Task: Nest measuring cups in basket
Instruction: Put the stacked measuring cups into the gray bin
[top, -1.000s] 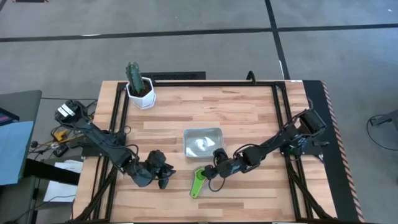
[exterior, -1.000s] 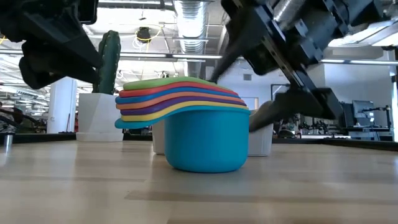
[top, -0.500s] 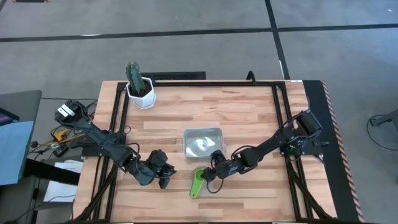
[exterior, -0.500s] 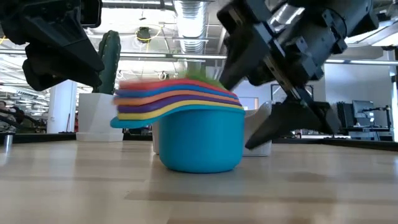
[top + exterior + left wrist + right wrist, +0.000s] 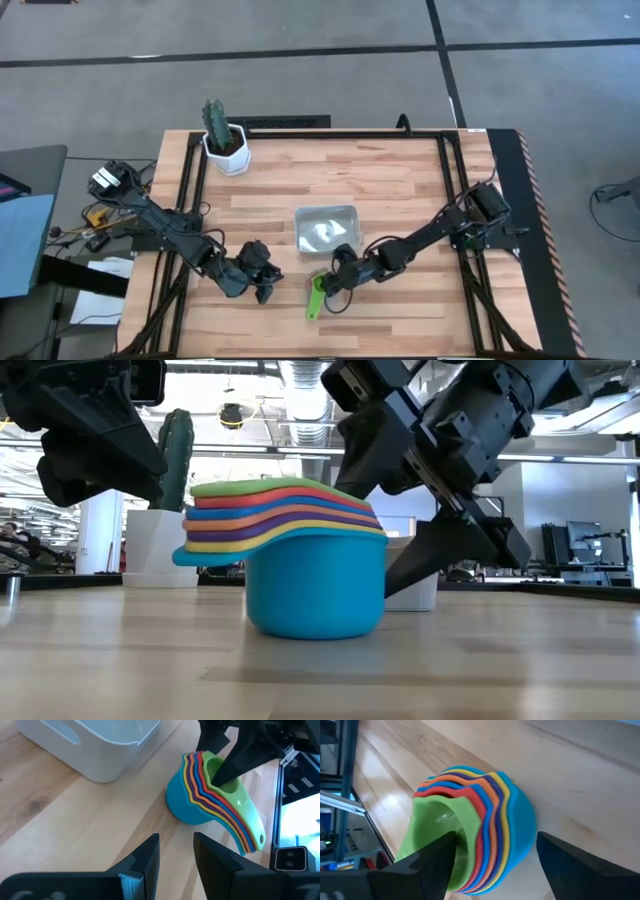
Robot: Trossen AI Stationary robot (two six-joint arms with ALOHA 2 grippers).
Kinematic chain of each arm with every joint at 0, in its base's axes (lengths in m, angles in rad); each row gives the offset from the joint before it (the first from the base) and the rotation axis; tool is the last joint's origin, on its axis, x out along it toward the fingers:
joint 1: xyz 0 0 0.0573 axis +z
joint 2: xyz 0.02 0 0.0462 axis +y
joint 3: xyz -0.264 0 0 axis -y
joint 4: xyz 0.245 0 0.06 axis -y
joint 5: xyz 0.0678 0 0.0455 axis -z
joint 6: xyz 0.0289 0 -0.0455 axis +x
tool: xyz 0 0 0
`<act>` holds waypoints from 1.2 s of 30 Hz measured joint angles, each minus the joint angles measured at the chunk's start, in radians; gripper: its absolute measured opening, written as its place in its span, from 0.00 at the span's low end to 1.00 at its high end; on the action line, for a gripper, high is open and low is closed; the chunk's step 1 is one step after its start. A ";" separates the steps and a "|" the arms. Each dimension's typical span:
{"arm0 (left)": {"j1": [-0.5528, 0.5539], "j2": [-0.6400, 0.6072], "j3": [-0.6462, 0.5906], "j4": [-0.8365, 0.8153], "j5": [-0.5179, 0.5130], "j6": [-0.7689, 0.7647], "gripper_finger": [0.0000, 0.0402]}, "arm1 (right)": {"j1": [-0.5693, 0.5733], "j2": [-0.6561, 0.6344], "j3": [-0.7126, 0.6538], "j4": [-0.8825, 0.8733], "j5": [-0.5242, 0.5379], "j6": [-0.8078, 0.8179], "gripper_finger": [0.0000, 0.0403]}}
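The nested stack of plastic measuring cups point(image 5: 318, 292), teal at the bottom and green on top, sits on the pale wood-plank table point(image 5: 400, 190) just in front of the clear shallow plastic basket point(image 5: 326, 228). The right gripper point(image 5: 334, 279) straddles the stack's bowls with fingers spread wide, one dipping into the green cup. The left gripper point(image 5: 262, 277) waits nearby, fingers narrowly apart, and a white hexagonal cactus pot point(image 5: 226, 150) stands at the far corner, with a bright open-plan room beyond.

Basket point(image 5: 325, 228) sits just behind the nested measuring cups point(image 5: 317, 293); right end effector point(image 5: 331, 283) straddles them, left end effector point(image 5: 262, 283) nearby; bench point(image 5: 400, 180) beyond open.
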 joint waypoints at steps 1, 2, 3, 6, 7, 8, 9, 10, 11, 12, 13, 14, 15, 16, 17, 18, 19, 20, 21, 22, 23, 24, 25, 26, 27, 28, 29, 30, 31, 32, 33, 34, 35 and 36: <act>0.000 0.000 0.000 0.000 0.000 0.000 0.26 | 0.000 -0.001 0.009 -0.019 -0.003 -0.001 0.74; 0.000 0.000 0.000 -0.002 0.000 0.001 0.26 | 0.000 -0.002 0.017 -0.037 -0.006 -0.002 0.72; 0.000 0.000 0.000 -0.004 0.000 0.001 0.26 | 0.000 -0.002 0.022 -0.049 -0.009 -0.003 0.71; 0.000 0.000 0.000 -0.008 -0.003 0.002 0.26 | 0.000 -0.002 0.031 -0.064 -0.016 -0.004 0.67; 0.000 0.000 0.000 -0.009 -0.004 0.004 0.26 | 0.000 -0.002 0.031 -0.063 -0.017 -0.004 0.65; 0.000 0.000 0.000 -0.010 -0.006 0.004 0.26 | 0.000 -0.002 0.031 -0.063 -0.017 -0.003 0.63; 0.000 0.000 0.000 -0.011 -0.009 0.007 0.26 | 0.000 -0.002 0.031 -0.063 -0.019 0.001 0.61; 0.000 0.000 0.000 -0.011 -0.008 0.011 0.26 | 0.000 -0.002 0.031 -0.063 -0.022 0.003 0.59; 0.000 0.000 0.000 -0.011 -0.009 0.012 0.26 | 0.000 -0.003 0.031 -0.062 -0.024 0.004 0.57; 0.000 0.000 0.000 -0.011 -0.009 0.012 0.26 | 0.000 -0.003 0.031 -0.062 -0.025 0.004 0.55; 0.000 0.000 0.000 -0.011 -0.009 0.012 0.26 | 0.000 -0.003 0.031 -0.062 -0.025 0.004 0.53; 0.000 0.000 0.000 -0.012 -0.009 0.012 0.26 | 0.000 -0.003 0.031 -0.062 -0.025 0.005 0.50; 0.000 0.000 0.000 -0.012 -0.009 0.012 0.26 | 0.000 -0.003 0.031 -0.062 -0.025 0.004 0.48; 0.000 0.000 0.000 -0.012 -0.009 0.013 0.26 | 0.000 -0.003 0.032 -0.062 -0.025 0.004 0.45; 0.000 0.000 0.000 -0.012 -0.009 0.013 0.26 | 0.000 -0.004 0.032 -0.062 -0.025 0.004 0.43; 0.000 0.000 0.000 -0.012 -0.009 0.014 0.26 | 0.000 -0.004 0.032 -0.062 -0.025 0.004 0.41; 0.000 0.000 0.000 -0.012 -0.009 0.019 0.26 | 0.000 -0.004 0.032 -0.062 -0.025 0.004 0.39; 0.000 0.000 0.000 -0.012 -0.009 0.019 0.26 | 0.000 -0.004 0.032 -0.062 -0.025 0.004 0.37; 0.000 0.000 0.000 -0.012 -0.009 0.019 0.26 | 0.000 -0.004 0.032 -0.062 -0.025 0.004 0.35; 0.000 0.000 0.000 -0.012 -0.009 0.019 0.26 | 0.000 -0.004 0.032 -0.062 -0.025 0.003 0.34; 0.000 0.000 0.000 -0.012 -0.010 0.019 0.27 | 0.000 -0.004 0.032 -0.062 -0.025 0.000 0.32; 0.000 0.000 0.000 -0.012 -0.010 0.019 0.27 | 0.000 -0.004 0.032 -0.062 -0.025 -0.001 0.31; 0.000 0.000 0.000 -0.012 -0.010 0.019 0.26 | 0.000 -0.003 0.032 -0.062 -0.025 -0.001 0.30; 0.000 0.000 0.000 -0.012 -0.010 0.019 0.26 | 0.000 -0.003 0.032 -0.063 -0.025 -0.001 0.29; 0.000 0.000 0.000 -0.012 -0.010 0.019 0.26 | 0.000 -0.004 0.032 -0.063 -0.025 -0.003 0.28; 0.000 0.000 0.000 -0.012 -0.010 0.019 0.26 | 0.000 -0.003 0.032 -0.063 -0.025 -0.004 0.28; 0.000 0.000 0.000 -0.012 -0.010 0.019 0.26 | 0.000 -0.003 0.032 -0.064 -0.025 -0.004 0.27; 0.000 0.000 0.000 -0.012 -0.010 0.019 0.26 | 0.000 -0.003 0.031 -0.064 -0.025 -0.004 0.27; 0.000 0.000 0.000 -0.012 -0.010 0.019 0.26 | 0.000 -0.003 0.031 -0.065 -0.025 -0.004 0.27; 0.000 0.000 0.000 -0.012 -0.010 0.019 0.26 | 0.000 -0.003 0.031 -0.065 -0.024 -0.004 0.27; 0.000 0.000 0.000 -0.012 -0.010 0.019 0.26 | 0.000 -0.003 0.031 -0.065 -0.024 -0.004 0.27; 0.000 0.000 0.000 -0.012 -0.010 0.019 0.26 | 0.000 -0.003 0.031 -0.065 -0.023 -0.005 0.27; 0.000 0.000 0.000 -0.012 -0.010 0.019 0.26 | 0.000 -0.003 0.031 -0.065 -0.023 -0.006 0.27; 0.000 0.000 0.000 -0.012 -0.010 0.019 0.26 | 0.000 -0.003 0.031 -0.065 -0.022 -0.010 0.27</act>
